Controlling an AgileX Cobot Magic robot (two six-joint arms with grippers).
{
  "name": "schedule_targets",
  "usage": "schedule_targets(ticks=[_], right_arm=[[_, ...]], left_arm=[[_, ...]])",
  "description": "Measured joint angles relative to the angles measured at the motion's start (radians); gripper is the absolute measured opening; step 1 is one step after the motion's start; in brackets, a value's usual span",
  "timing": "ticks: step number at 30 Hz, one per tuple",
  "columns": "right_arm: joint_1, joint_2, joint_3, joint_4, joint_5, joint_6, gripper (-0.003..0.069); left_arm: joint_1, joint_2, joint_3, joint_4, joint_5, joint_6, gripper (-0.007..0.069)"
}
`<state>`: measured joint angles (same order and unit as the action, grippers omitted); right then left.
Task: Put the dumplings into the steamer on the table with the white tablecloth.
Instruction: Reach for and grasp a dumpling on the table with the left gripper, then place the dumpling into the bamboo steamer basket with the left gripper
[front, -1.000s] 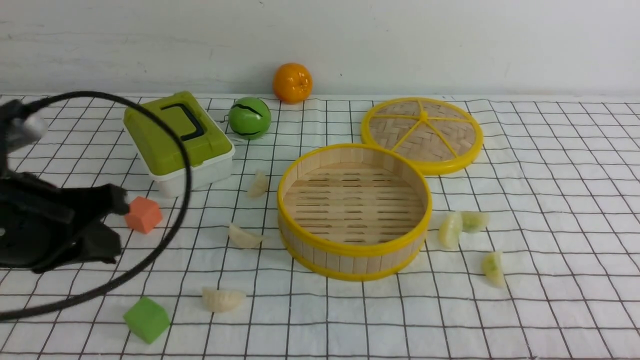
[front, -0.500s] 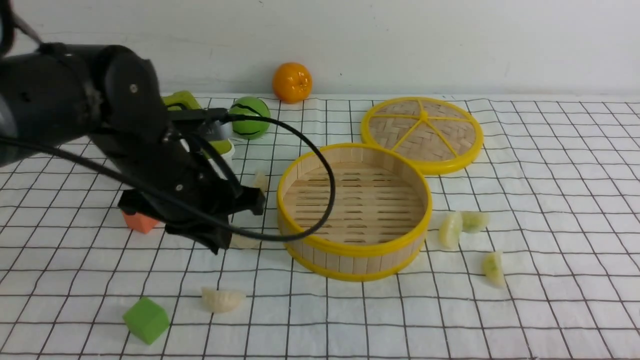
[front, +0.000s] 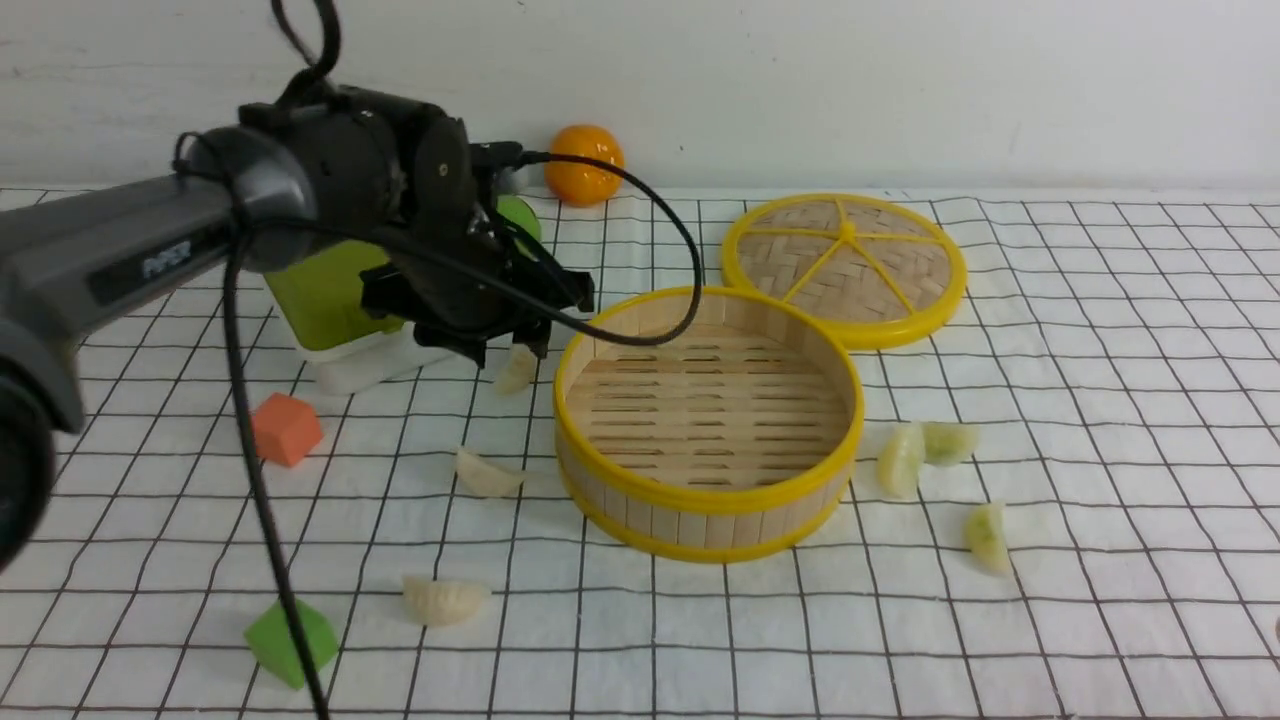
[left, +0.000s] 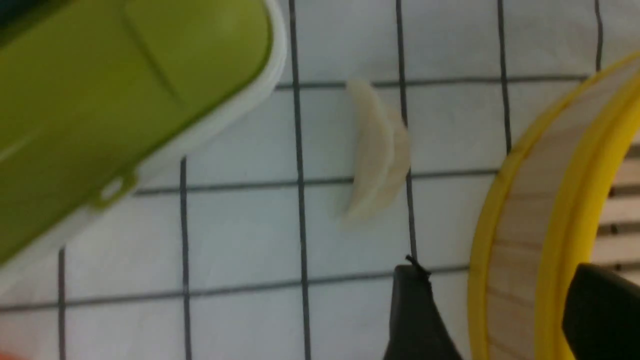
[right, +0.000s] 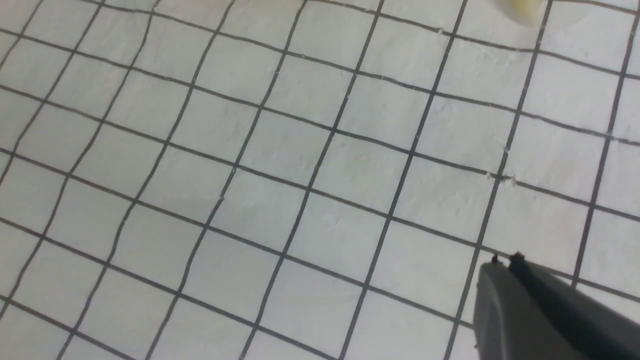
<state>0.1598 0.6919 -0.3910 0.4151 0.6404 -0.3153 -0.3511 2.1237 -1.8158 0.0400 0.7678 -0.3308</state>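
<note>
six dumplings (front: 443, 598): lay outside the empty steamer (front: 706, 500)
left end effector (front: 510, 345): swung in, jaws spread, above cream dumpling (left: 377, 150)
right end effector (right: 507, 262): closed, idle

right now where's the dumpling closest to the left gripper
In the front view the dumpling lies on the robot's left, on the tablecloth between the green box and the steamer, close to the open left gripper.

- Front view: raised, from the robot's side, facing forward across the table (front: 1100, 300).
- Left wrist view: close, looking downward; shares one dumpling (left: 377, 150) and the steamer (left: 520, 210) with the front view.
- Right wrist view: close above the tablecloth (right: 300, 175).
</note>
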Motion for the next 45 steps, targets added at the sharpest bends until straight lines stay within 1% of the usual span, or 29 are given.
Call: schedule_targets(ticks=[2,4,6,11,14,18,21,24,31,36,41,45], right_arm=[[0.000,0.000,0.003,0.000,-0.010,0.000,0.0001],[0.000,0.000,0.004,0.000,-0.013,0.000,0.0003],[0.000,0.000,0.012,-0.001,-0.017,0.000,0.0004],[0.000,0.000,0.012,-0.002,-0.019,-0.001,0.0008],[0.000,0.000,0.012,-0.002,-0.021,-0.001,0.0010],[0.000,0.000,0.012,-0.006,-0.023,-0.001,0.0013],[0.000,0.000,0.012,-0.006,-0.032,-0.001,0.0016],[0.000,0.000,0.012,-0.006,-0.034,-0.001,0.0018],[0.000,0.000,0.012,-0.006,-0.035,-0.001,0.0022],[0.000,0.000,0.012,-0.006,-0.037,-0.001,0.0029],[0.000,0.000,0.012,-0.006,-0.037,-0.003,0.0029],[0.000,0.000,0.012,-0.006,-0.040,-0.003,0.0029]], left_arm=[[0.003,0.074,-0.128,0.002,0.046,-0.012,0.0393],[0.007,0.112,-0.180,0.003,0.068,-0.024,0.0393],[0.015,0.177,-0.289,0.011,0.122,-0.037,0.0393],[0.023,0.280,-0.411,0.028,0.213,-0.045,0.0393],[0.022,0.303,-0.419,0.029,0.227,-0.049,0.0390],[0.022,0.311,-0.420,0.042,0.229,-0.049,0.0361],[0.022,0.312,-0.420,0.067,0.222,-0.049,0.0295],[0.022,0.312,-0.421,0.073,0.211,-0.049,0.0252],[0.022,0.341,-0.424,0.070,0.208,-0.037,0.0257],[0.022,0.354,-0.428,0.067,0.220,-0.033,0.0189],[0.022,0.332,-0.426,0.071,0.256,-0.030,0.0190],[0.022,0.247,-0.426,0.072,0.275,-0.026,0.0190]])
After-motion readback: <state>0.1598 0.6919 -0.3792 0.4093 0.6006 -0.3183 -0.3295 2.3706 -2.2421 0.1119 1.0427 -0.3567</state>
